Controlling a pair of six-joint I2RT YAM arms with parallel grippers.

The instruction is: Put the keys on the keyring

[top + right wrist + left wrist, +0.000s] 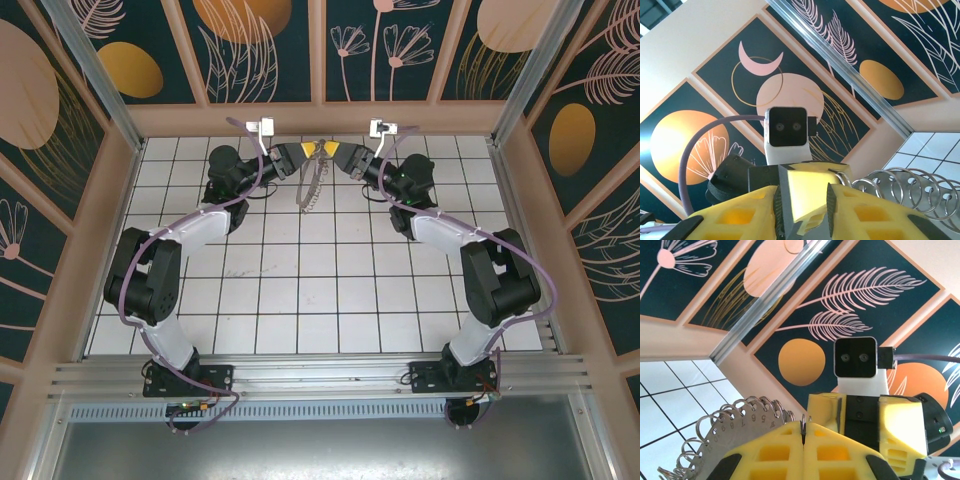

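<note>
keyring [740, 429] hangs below left gripper [803, 437], long axis pointing down. left gripper pressed together, pinching its top edge. right gripper [802, 202] part-spread, facing left gripper tip-to-tip.

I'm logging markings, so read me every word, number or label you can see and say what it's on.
"5 6 7 8 9": tiny digits stamped along the curved edge of the keyring, left wrist view; slanted and soft, so a best reading.
More digits further along that edge: too blurred to read.
Nothing else legible; the wall panels carry only drawings.
</note>
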